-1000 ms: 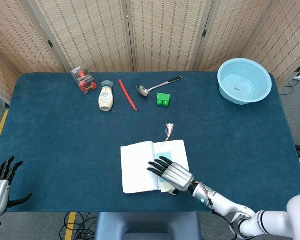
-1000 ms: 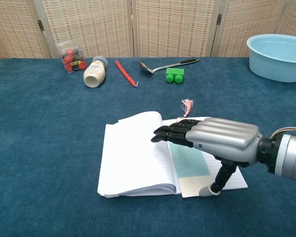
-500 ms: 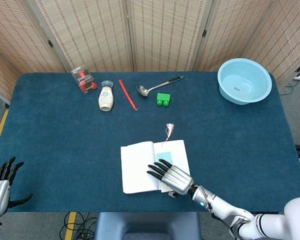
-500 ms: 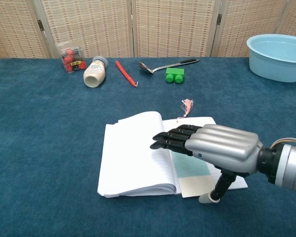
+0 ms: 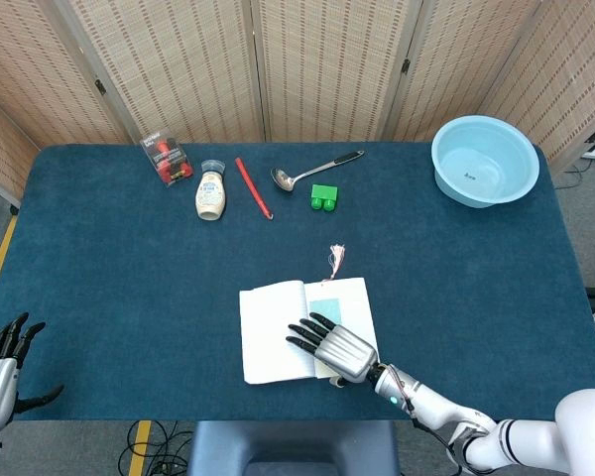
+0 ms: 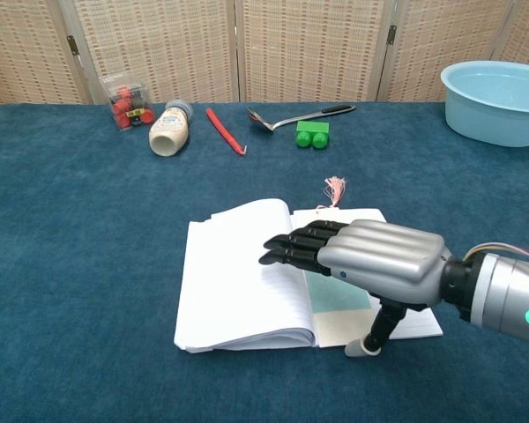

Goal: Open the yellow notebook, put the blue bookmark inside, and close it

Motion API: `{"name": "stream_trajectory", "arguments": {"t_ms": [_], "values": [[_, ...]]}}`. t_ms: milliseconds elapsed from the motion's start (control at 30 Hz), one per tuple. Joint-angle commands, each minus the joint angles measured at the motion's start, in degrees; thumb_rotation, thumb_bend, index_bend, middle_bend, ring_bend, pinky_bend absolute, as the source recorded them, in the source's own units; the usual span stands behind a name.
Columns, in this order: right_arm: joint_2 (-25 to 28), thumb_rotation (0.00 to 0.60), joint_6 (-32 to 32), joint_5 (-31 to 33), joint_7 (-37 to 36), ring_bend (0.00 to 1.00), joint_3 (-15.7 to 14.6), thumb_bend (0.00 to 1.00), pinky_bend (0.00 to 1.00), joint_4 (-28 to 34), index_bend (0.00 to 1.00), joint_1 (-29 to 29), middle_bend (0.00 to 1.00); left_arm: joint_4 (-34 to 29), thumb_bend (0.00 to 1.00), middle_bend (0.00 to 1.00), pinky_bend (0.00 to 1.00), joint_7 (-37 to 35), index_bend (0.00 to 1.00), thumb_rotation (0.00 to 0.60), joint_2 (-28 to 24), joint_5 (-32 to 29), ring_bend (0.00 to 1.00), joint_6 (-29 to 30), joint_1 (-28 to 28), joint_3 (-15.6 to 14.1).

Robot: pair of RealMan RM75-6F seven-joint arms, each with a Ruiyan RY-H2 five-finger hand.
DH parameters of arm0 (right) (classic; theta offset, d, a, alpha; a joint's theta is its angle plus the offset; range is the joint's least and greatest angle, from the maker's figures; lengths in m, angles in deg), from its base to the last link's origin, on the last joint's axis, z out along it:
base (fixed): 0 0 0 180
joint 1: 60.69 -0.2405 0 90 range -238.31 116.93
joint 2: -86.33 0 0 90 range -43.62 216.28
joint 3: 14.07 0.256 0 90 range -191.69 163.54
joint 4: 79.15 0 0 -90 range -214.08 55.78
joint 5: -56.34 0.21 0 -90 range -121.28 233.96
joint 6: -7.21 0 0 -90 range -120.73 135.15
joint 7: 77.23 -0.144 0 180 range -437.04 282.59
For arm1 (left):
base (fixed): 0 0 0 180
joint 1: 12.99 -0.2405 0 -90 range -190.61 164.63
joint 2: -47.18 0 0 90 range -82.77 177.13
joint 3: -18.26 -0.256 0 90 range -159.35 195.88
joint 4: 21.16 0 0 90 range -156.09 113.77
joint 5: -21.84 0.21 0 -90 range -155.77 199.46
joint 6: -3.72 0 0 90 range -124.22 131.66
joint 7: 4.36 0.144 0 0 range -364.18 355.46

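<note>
The notebook [image 5: 271, 335] [image 6: 234, 275] lies open near the table's front edge, white pages up. On its right page lies the blue bookmark [image 5: 325, 297] [image 6: 333, 298], its pink tassel [image 5: 335, 260] [image 6: 335, 188] trailing past the top edge. My right hand [image 5: 332, 346] [image 6: 372, 260] hovers flat, palm down, over the right page and the bookmark's lower part. Its fingers stretch left across the spine and its thumb points down at the notebook's near edge. It holds nothing. My left hand [image 5: 0, 363] is open off the table's near left corner, seen only in the head view.
Along the back stand a box of red items [image 5: 166, 159], a lying sauce bottle [image 5: 211, 193], a red stick [image 5: 253, 186], a metal ladle [image 5: 315, 169] and a green block [image 5: 323, 197]. A light blue basin [image 5: 484, 160] sits at the far right.
My right hand has slid a little to the left and toward the near edge over the open notebook. The bookmark has shifted slightly left; notebook and left hand stay put.
</note>
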Motion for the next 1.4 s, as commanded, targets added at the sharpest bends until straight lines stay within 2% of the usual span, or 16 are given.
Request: {"name": "stream_trajectory", "arguments": {"t_ms": [33, 433, 633, 900, 1067, 1300, 1400], "values": [[-0.20, 0.600, -0.21, 0.06, 0.01, 0.00, 0.16, 0.00, 0.00, -0.23, 0.00, -0.15, 0.00, 0.11, 0.07, 0.04, 0.14, -0.09, 0.15, 0.600, -0.02, -0.08, 0.04, 0.03, -0.05, 0.03], [-0.30, 0.600, -0.22, -0.60, -0.32, 0.00, 0.20, 0.00, 0.00, -0.38, 0.00, -0.59, 0.00, 0.45, 0.07, 0.04, 0.14, -0.15, 0.15, 0.600, 0.22, -0.23, 0.04, -0.05, -0.05, 0.12], [1.33, 0.600, 0.99, -1.45, -0.07, 0.00, -0.39, 0.00, 0.00, 0.79, 0.00, -0.14, 0.00, 0.50, 0.07, 0.04, 0.14, -0.06, 0.15, 0.600, 0.21, -0.34, 0.04, -0.12, 0.02, 0.23], [7.75, 0.600, 5.59, -0.21, 2.16, 0.00, 0.37, 0.00, 0.00, 4.66, 0.00, 2.59, 0.00, 1.01, 0.07, 0.04, 0.14, 0.48, 0.15, 0.600, 0.18, 1.05, 0.04, 0.08, 1.22, 1.09], [11.37, 0.600, 8.36, 2.91, 4.26, 0.00, 1.14, 0.07, 0.00, 6.38, 0.00, 5.62, 0.00, 2.31, 0.07, 0.04, 0.14, 0.56, 0.15, 0.600, 1.17, 3.90, 0.04, 0.52, 2.79, 1.62], [16.63, 0.600, 14.38, 6.14, 6.26, 0.00, 2.03, 0.09, 0.00, 9.54, 0.00, 10.79, 0.00, 5.54, 0.07, 0.04, 0.14, 0.50, 0.18, 0.600, 2.39, 9.94, 0.04, 0.11, 6.75, 2.14], [18.30, 0.600, 17.38, 7.56, 6.87, 0.00, 2.39, 0.09, 0.00, 11.00, 0.00, 13.37, 0.00, 7.17, 0.15, 0.04, 0.14, -0.63, 0.19, 0.600, 3.03, 12.89, 0.05, -0.15, 8.66, 2.03]]}}
